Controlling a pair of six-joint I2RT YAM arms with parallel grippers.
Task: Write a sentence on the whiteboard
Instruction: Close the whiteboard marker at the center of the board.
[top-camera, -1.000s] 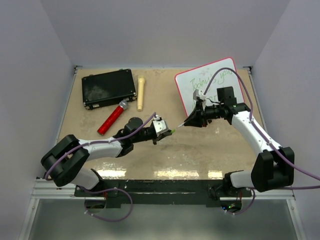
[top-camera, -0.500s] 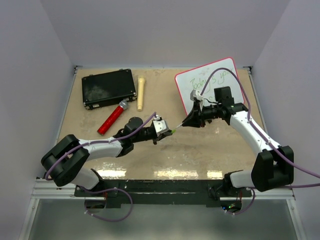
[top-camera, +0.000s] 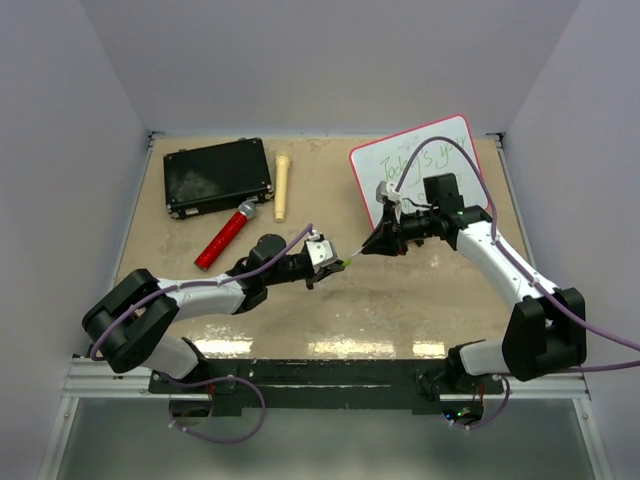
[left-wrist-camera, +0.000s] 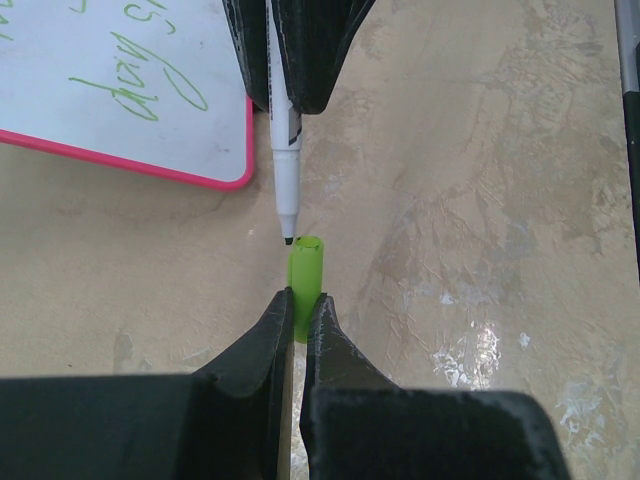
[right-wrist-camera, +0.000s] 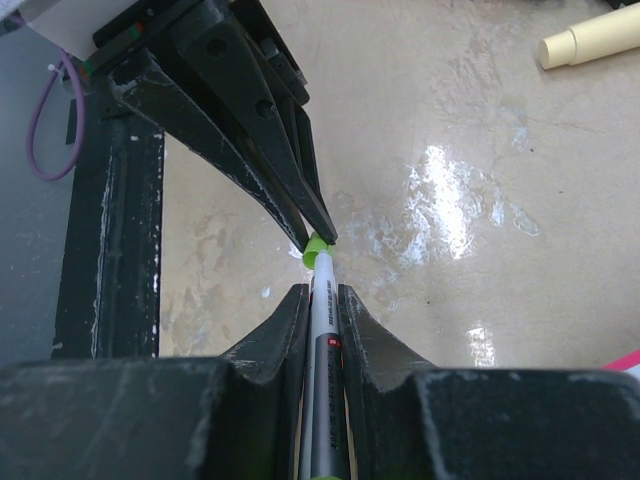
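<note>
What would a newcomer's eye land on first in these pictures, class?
Near the table's centre, the right gripper holds an uncapped marker with its tip right by the mouth of a green cap, which is pinched in the left gripper. At the right rear lies the whiteboard, carrying the sentence in green cursive. A black case sits at the left rear.

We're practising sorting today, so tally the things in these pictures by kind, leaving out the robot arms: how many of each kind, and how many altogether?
Pens: 2 (cream pen, white marker)
Microphones: 1 (red microphone)
Pen caps: 1 (green cap)
Boards: 1 (whiteboard)
Cases: 1 (black case)
Total: 6
</note>
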